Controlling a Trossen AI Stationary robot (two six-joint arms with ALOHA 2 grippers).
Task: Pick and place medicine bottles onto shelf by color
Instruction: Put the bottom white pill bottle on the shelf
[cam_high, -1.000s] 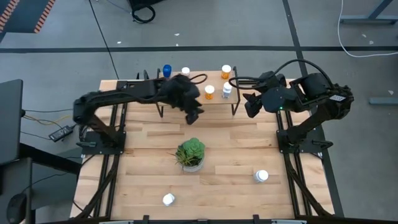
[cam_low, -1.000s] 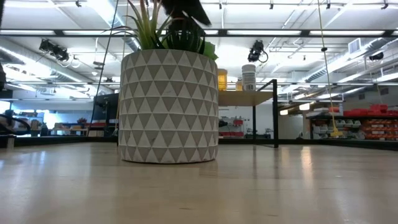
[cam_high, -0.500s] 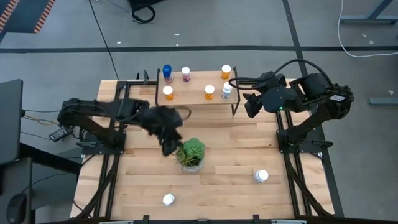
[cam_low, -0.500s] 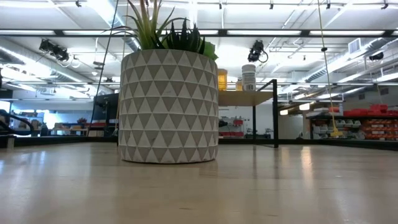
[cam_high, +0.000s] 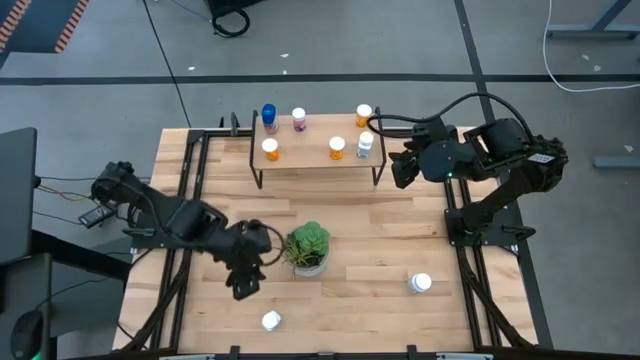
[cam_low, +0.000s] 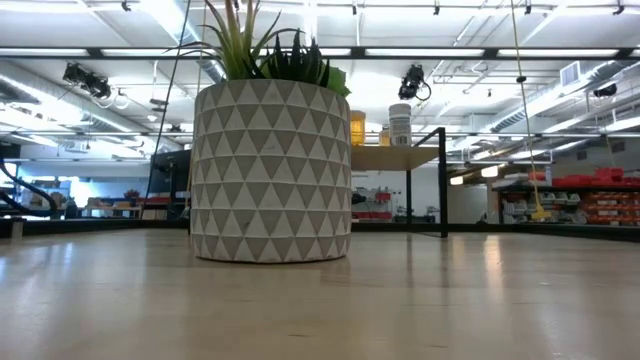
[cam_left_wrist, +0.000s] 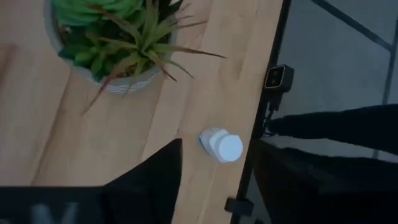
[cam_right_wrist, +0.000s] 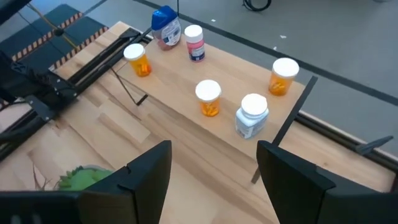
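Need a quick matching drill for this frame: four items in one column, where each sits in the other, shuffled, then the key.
Items
1. blue bottle
2. potted plant
3. left claw
4. right claw

Places
A. middle of the table
B. beside the shelf's right end
C. back left corner of the shelf
D. over the table near its front edge, close to a loose white bottle

Pairs: 1-C, 2-A, 3-D, 4-B
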